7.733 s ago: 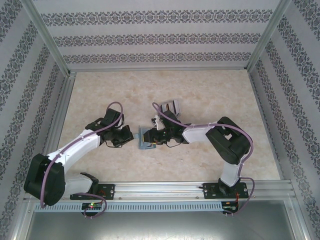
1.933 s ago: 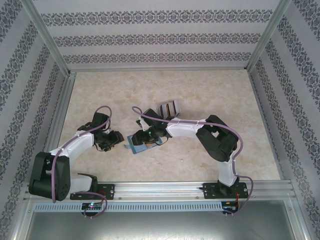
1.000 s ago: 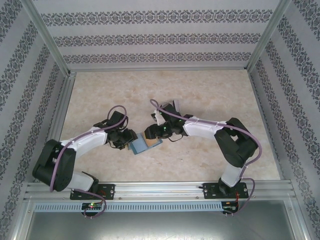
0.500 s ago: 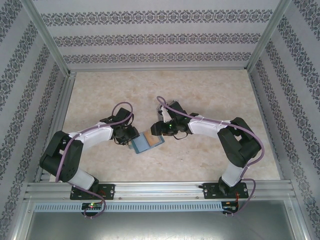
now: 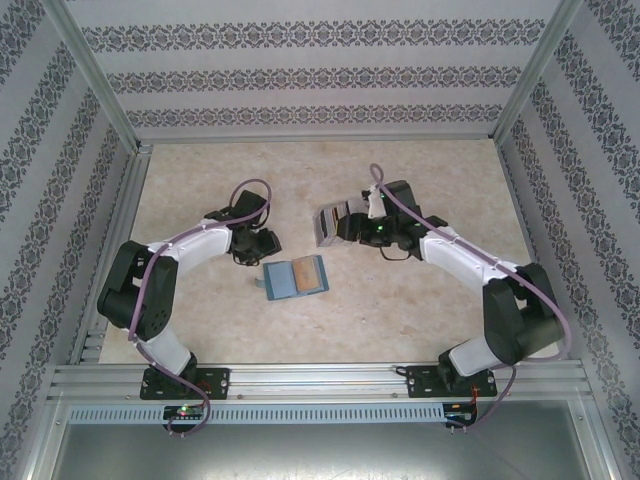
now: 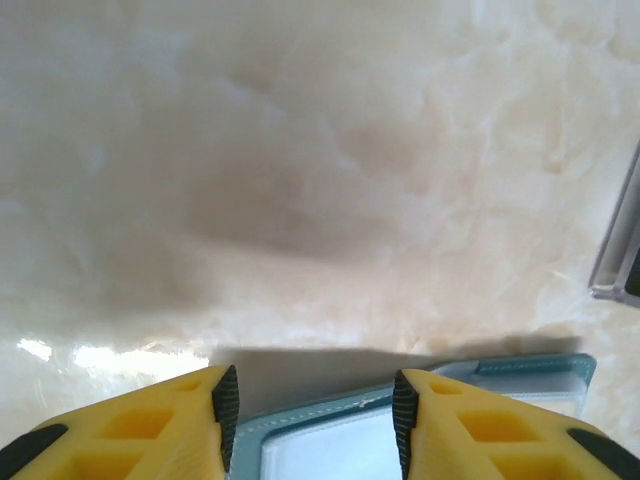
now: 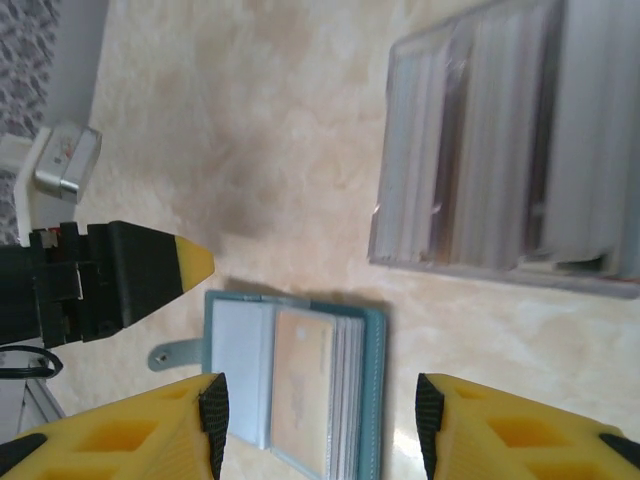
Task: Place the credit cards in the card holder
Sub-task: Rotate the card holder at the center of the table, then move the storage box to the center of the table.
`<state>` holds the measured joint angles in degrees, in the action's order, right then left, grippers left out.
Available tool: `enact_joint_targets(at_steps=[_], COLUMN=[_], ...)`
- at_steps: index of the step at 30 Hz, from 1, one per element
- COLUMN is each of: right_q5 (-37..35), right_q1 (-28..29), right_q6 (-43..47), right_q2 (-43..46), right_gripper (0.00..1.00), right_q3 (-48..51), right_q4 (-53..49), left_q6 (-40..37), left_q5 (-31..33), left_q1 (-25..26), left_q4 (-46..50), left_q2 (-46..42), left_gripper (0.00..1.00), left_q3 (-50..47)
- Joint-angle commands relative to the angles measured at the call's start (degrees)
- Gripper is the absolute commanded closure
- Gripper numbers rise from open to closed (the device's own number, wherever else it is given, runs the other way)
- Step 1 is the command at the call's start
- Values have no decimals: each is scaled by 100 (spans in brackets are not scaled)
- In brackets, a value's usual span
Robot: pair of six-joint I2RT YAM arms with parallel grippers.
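Note:
The teal card holder [image 5: 295,278] lies open and flat on the table, its paler blue inside up. An orange-brown credit card [image 7: 300,385] sits in its right-hand pocket, beside a stack of clear sleeves. My left gripper [image 5: 262,244] hovers just behind the holder's left end, open and empty; in the left wrist view the card holder's stitched edge [image 6: 420,435] lies below the left gripper [image 6: 315,410]. My right gripper [image 5: 346,228] is open and empty beside the grey rack, looking down at the card holder [image 7: 372,400] from above; its own jaws [image 7: 320,425] stand wide apart.
A pale grey slotted rack [image 5: 335,221] stands behind the holder; its slots [image 7: 510,150] show blurred thin edges. The left gripper's yellow fingertip [image 7: 190,262] points at the holder's strap end. Metal frame rails border the marble-patterned table [image 5: 420,310].
Both grippers have drawn back from the card holder: the right one swung up and right to the rack, the left one back a little. The holder now lies free and open.

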<state>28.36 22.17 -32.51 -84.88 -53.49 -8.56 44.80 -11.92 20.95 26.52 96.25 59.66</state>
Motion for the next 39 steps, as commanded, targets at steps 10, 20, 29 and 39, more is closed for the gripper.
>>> enact_joint_targets(at_steps=[10,20,29,39], right_q5=[-190,-198,-43,50], right_q1=[-741,-598,-296,-274], right_q6=[467,752,840,860], right_q2=[-940,-2045,-2438,-2526], right_gripper=[44,44,44,43], right_q3=[-931,-2133,-2687,-2839], right_q4=[-628,-1298,-1510,-1518], left_q6=[-643,-357,-213,-19], left_q5=[-165,-906,-1047,-1119], left_q1=[-384,3,121,320], left_q4=[843,354,255,15], left_q2=[82,1187,1830,2154], left_gripper=[46,45,45,45], left_q3=[1256,2106,2660,2770])
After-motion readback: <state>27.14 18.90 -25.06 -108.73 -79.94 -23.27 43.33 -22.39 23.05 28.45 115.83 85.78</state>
